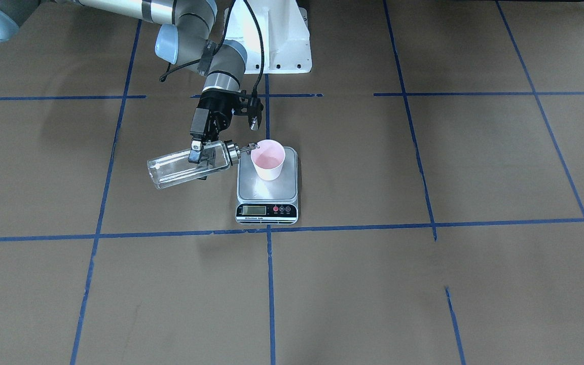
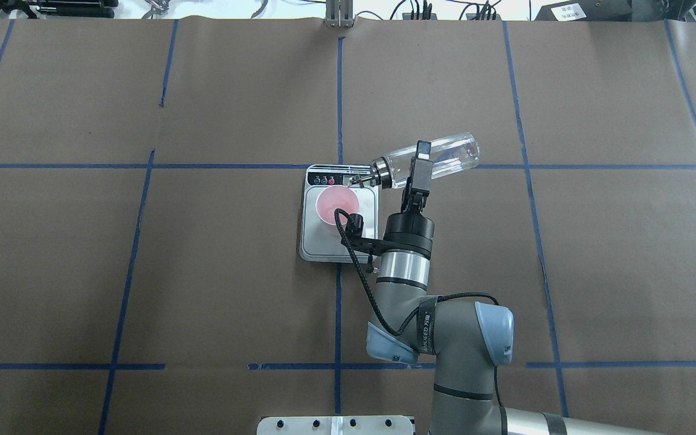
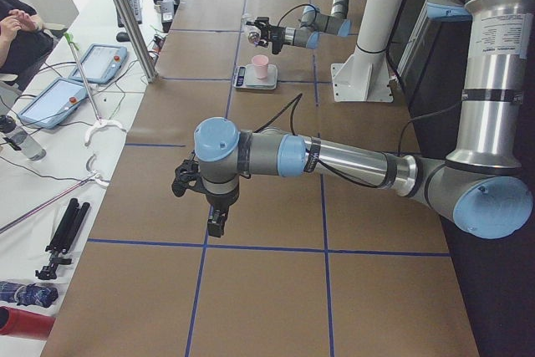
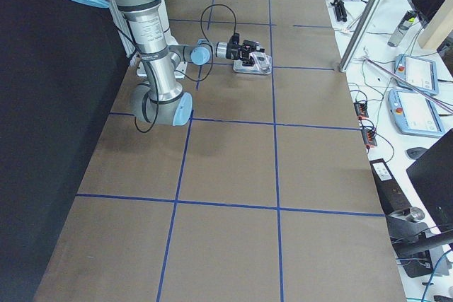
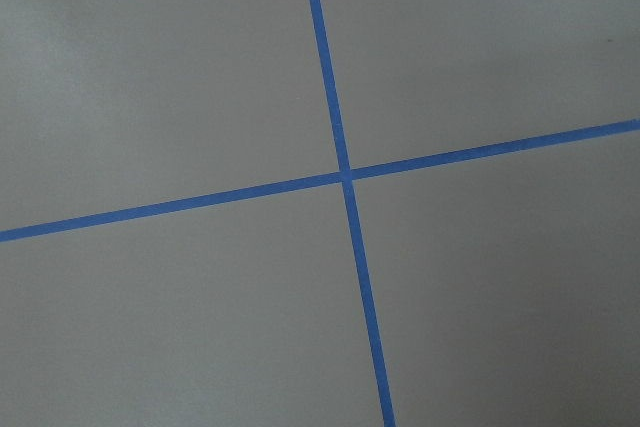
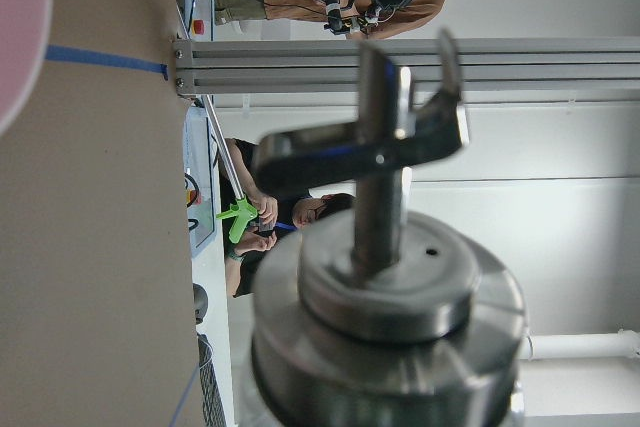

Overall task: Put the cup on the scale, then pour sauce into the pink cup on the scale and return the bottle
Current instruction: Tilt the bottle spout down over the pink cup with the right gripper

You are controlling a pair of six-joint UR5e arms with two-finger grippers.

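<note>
Start at the left of the front-facing view. Your bottle (image 1: 183,166) is held off the table (image 1: 424,284), lying almost flat, with its base out to the left and its neck towards the scale. The right gripper (image 1: 198,153) has its fingers closed across the glass body near the shoulder.

Next comes the metal spout (image 1: 249,148), its tip right at the near rim of the cup (image 1: 267,159). The cup stands upright on the rear part of the scale (image 1: 266,190), display side facing the operators. I cannot tell how much sauce is left in the bottle or has reached the cup.

Treat the bottle as smooth, hard and breakable. I judge it could twist in a two-finger hold, so keep the grip on the straight wall, not the neck. The cup looks light enough for a nudge from the spout to shift it.

Out past the right edge, the left gripper (image 3: 216,225) shows only in the side view, hanging above the table. You cannot tell there whether its fingers are apart.
</note>
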